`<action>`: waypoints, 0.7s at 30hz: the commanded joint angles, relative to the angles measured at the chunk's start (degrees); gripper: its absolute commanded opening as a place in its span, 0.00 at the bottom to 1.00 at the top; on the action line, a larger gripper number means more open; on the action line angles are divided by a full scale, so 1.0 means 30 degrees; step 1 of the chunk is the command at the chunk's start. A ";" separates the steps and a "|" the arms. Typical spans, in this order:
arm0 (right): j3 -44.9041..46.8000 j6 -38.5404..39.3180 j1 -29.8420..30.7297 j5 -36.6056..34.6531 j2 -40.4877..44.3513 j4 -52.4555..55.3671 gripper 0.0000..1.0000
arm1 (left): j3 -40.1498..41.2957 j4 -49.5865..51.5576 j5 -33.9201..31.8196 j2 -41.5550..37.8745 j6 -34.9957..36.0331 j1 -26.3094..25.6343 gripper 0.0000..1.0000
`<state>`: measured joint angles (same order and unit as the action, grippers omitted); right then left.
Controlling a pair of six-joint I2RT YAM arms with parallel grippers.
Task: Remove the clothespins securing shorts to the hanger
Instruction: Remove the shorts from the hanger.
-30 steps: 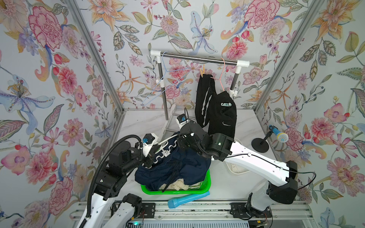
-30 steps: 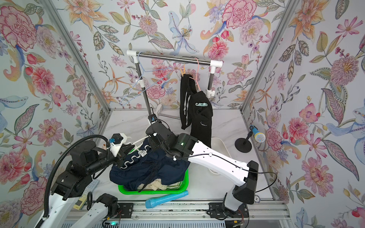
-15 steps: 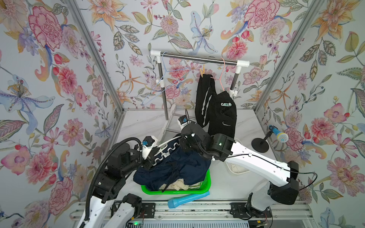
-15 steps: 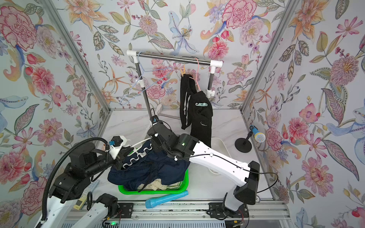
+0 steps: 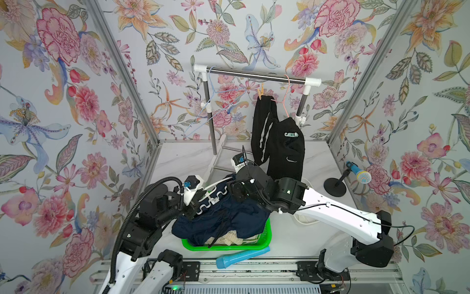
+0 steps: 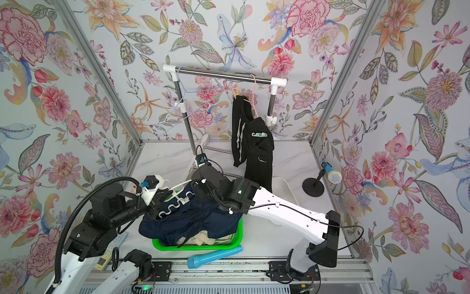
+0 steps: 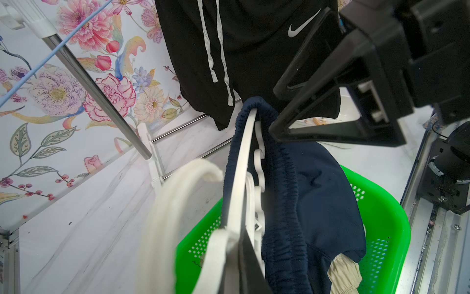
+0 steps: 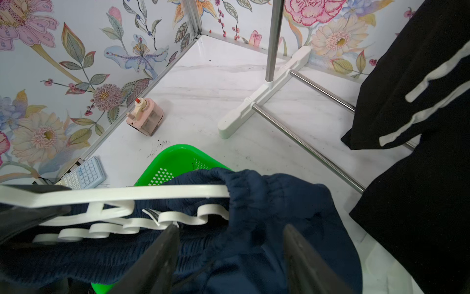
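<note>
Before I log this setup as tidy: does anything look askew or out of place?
Yes. The black shorts hang lopsided from the tilted pink hanger: one corner pinned high by a tan clothespin, the rest sagging. The navy shorts, still on the white hanger, spill over the green basket's rim.

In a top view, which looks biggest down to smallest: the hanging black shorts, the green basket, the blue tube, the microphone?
1. black shorts, hanging higher, perhaps nearer the camera.
2. green basket, though navy shorts hide most of it.
3. blue tube.
4. microphone.
</note>
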<state>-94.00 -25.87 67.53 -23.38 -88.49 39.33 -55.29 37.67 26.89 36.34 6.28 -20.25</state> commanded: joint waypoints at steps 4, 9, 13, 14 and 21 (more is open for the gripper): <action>0.0729 -0.1217 -0.0250 -0.0930 -0.0473 0.0130 0.63 | -0.0233 -0.1043 0.0730 -0.0123 0.0093 0.0115 0.00; 0.0848 -0.1223 -0.0655 -0.1008 -0.0709 0.0139 0.49 | -0.0233 -0.1216 0.0966 -0.0363 -0.0031 0.0118 0.00; 0.0944 -0.1092 -0.0760 -0.1198 -0.0624 0.0132 0.27 | -0.0262 -0.0911 0.0967 -0.0293 0.0098 0.0104 0.00; 0.1026 -0.1035 -0.0776 -0.1322 -0.0526 0.0160 0.16 | -0.0290 -0.0746 0.1017 -0.0255 0.0176 0.0106 0.00; 0.2322 -0.1062 -0.1302 -0.2306 0.1372 0.0162 0.00 | -0.0526 0.0975 0.1298 -0.0411 0.1363 0.0129 0.00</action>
<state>-88.33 -29.15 64.97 -26.61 -88.07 39.20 -55.29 38.59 28.45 36.01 7.84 -20.25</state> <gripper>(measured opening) 0.054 0.098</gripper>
